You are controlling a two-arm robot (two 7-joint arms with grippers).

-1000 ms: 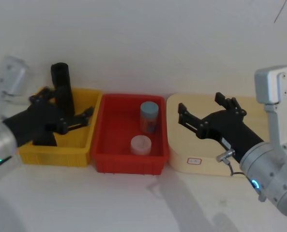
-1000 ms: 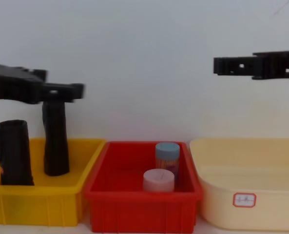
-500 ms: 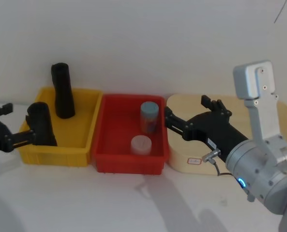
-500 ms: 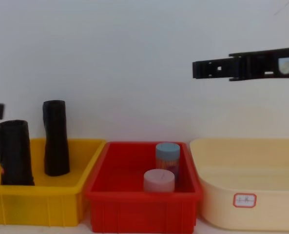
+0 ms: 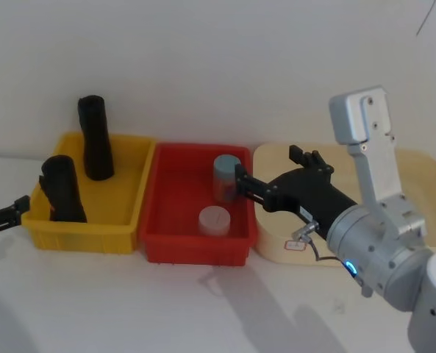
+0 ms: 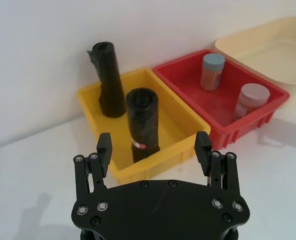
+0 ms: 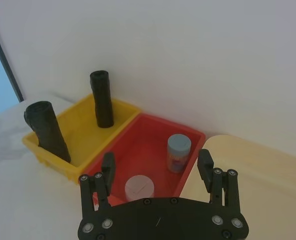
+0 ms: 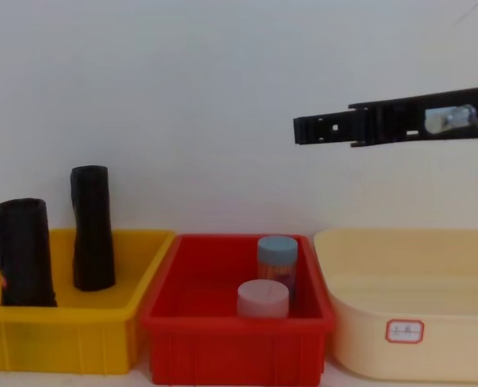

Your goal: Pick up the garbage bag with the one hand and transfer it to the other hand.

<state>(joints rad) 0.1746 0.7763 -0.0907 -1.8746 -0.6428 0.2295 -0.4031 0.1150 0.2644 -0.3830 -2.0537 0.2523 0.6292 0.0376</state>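
Left wrist view looks over my left gripper (image 6: pixel 153 142), jaws wide apart, just outside the yellow bin (image 6: pixel 175 120). The garbage bag (image 6: pixel 143 125) stands upright in the bin's front-left corner, with the slimmer roll (image 6: pixel 109 82) at the bin's back. I should clear the wall, then straddle the bag at mid-height. My right gripper (image 7: pixel 157 160), also spread, hangs high, well right of the bin.
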